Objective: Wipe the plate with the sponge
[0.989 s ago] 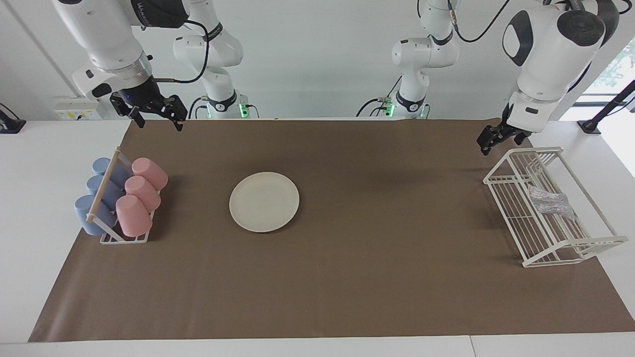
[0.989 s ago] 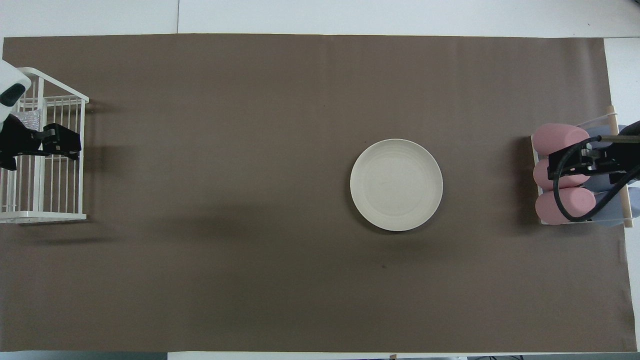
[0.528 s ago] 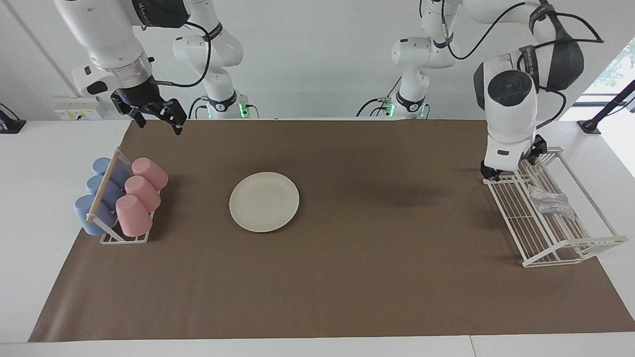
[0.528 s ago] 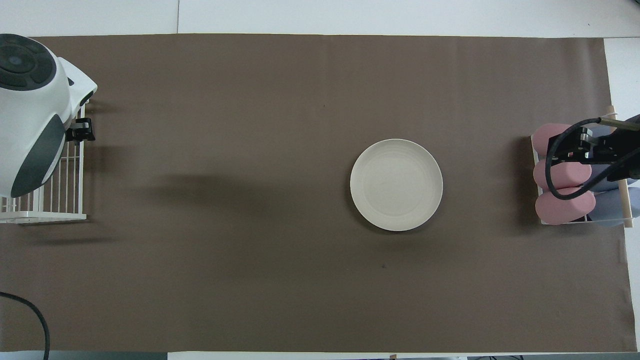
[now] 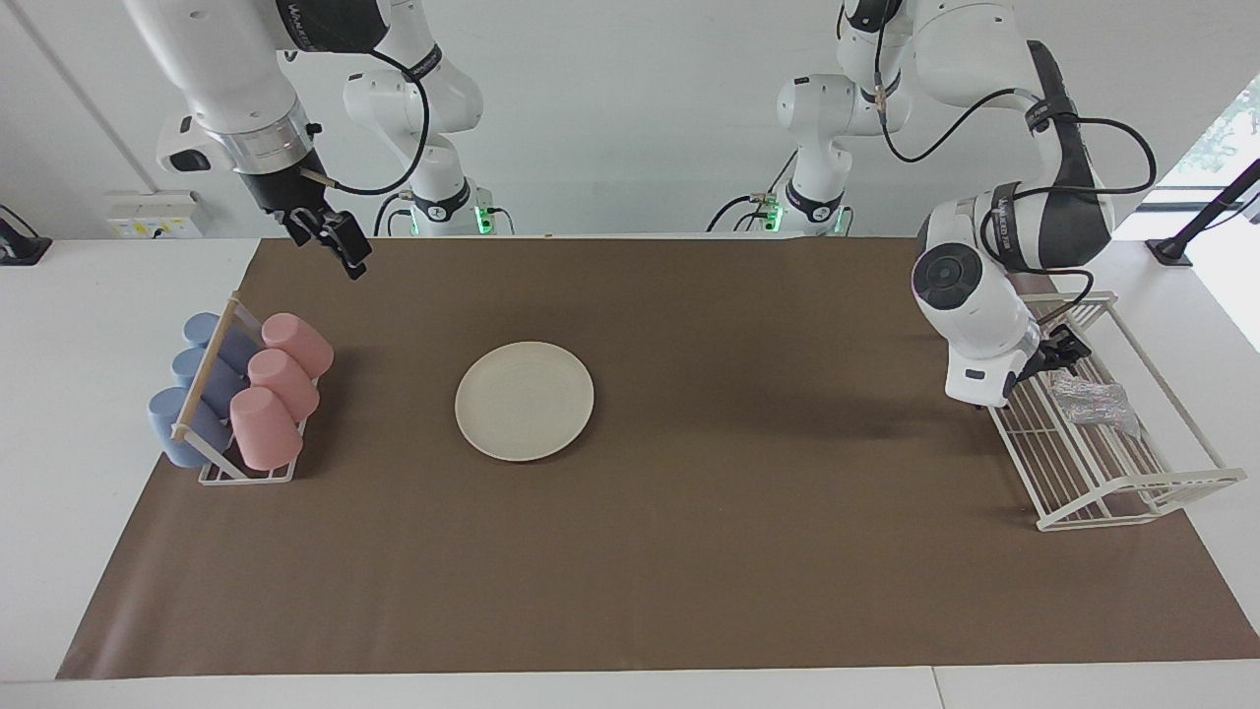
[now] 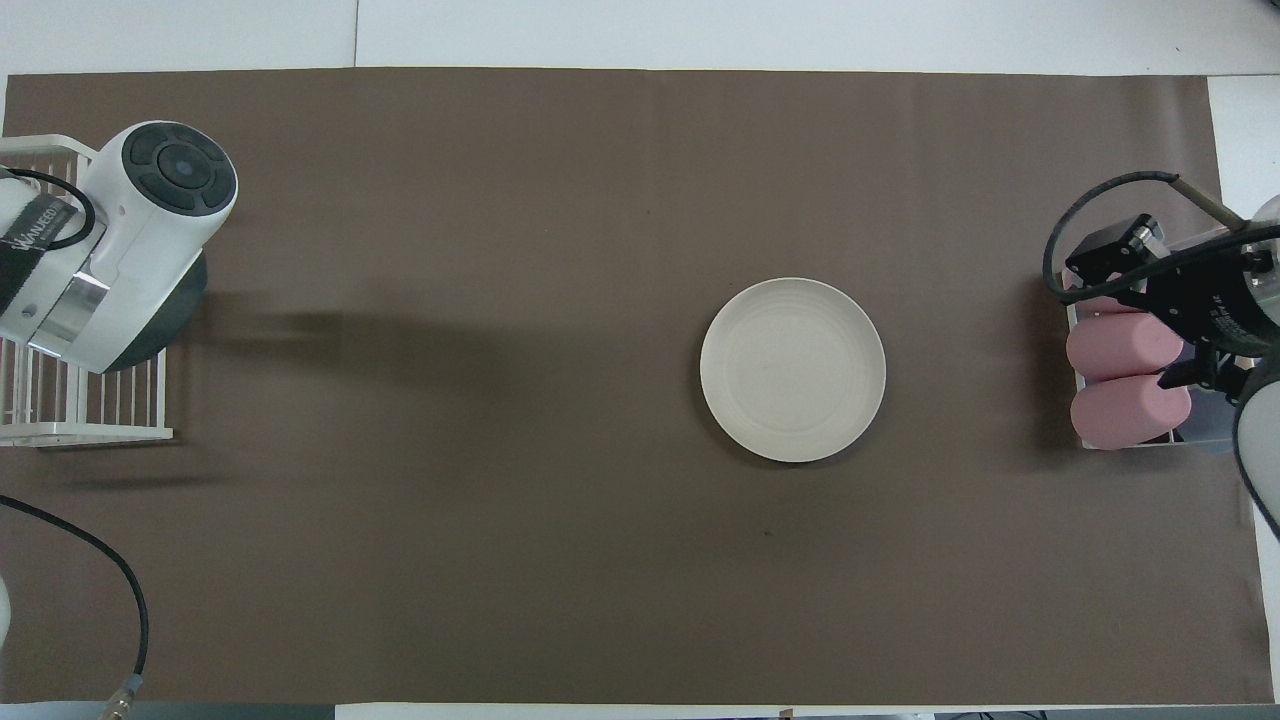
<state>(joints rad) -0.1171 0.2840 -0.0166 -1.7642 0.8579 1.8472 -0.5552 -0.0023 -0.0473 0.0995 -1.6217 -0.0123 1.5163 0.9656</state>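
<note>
Flanking plate (image 5: 524,400): open brown mat (image 5: 748,551)

My left arm (image 6: 130,240) covers the white wire rack (image 6: 60,400), my right gripper (image 6: 1150,275) hangs over the pink cups (image 6: 1120,385), and the plate (image 6: 792,369) lies bare on the brown mat (image 6: 500,450).

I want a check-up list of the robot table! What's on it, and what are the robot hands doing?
Surface: brown mat covers the white table.
Job's things: plate lies flat on the mat; sponge lies in the white wire rack at the left arm's end.
Clutter: pink cups and blue cups in a cup rack at the right arm's end.
Grippers: left gripper open, in the wire rack beside the sponge, not holding it; right gripper open, empty, moving over the mat's edge.
Cables: black cables loop along both arms.
Surroundings: white wall, wall socket.
</note>
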